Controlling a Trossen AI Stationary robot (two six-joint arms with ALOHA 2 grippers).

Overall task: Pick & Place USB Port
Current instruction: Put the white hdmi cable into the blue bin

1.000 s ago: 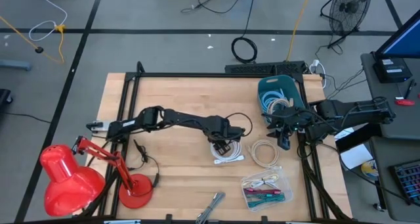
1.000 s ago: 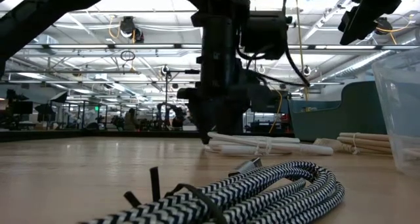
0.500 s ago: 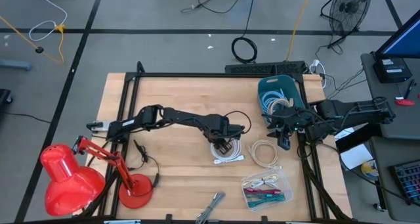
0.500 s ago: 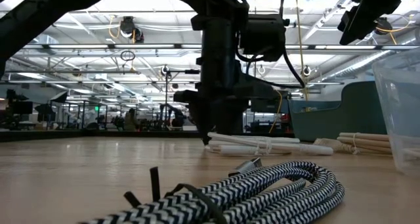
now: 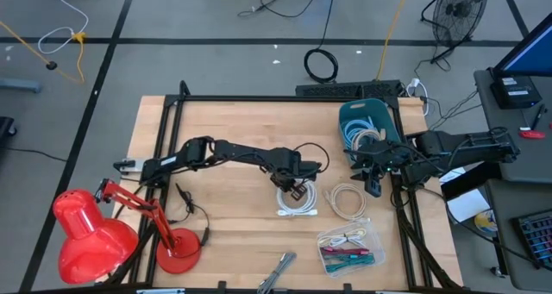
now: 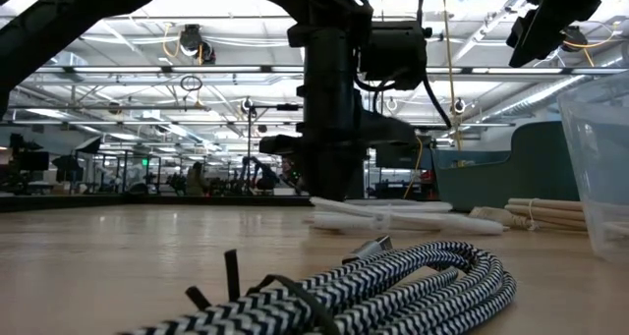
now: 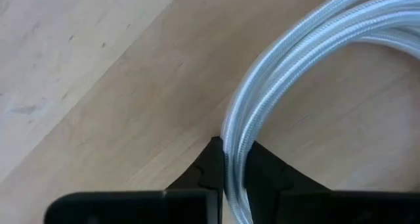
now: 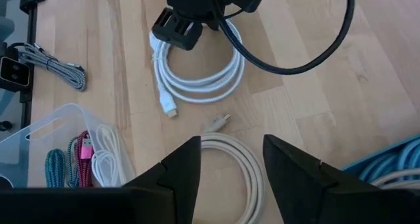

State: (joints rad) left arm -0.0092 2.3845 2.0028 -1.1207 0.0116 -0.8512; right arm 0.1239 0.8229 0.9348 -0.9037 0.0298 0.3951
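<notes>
the left arm is reaching from the left edge of the pale wooden counter [image 5: 233, 121] across to its middle, its links stretched low and its wrist bent so that the left pincer [image 5: 291, 187] is pointing straight down. the left pincer is closing on the coiled white usb cable [image 5: 297, 202] lying at the middle of the counter; in the left wrist view its two dark fingers [image 7: 211, 168] are pressing from either side on the bundled white strands [image 7: 275, 66], with no gap showing. from table height the cable's lower part is lying on the wood beside the dark wrist.

the right arm is coming in from the right edge, folded at the elbow, with the right pincer [image 5: 373, 175] hanging above the counter beside the teal plastic bin [image 5: 366, 115] of cables. its fingers [image 8: 180, 168] are standing apart and holding nothing; under them is lying a cream coiled cable [image 8: 239, 165].

no brand, label or writing can be read on anything.

near the front edge a clear plastic tray [image 5: 349, 245] is holding pink, teal and white cables, and a black-and-white braided cable [image 6: 393, 286] is lying nearest the low camera. a red desk lamp [image 5: 90, 234] is standing at the front left corner.
</notes>
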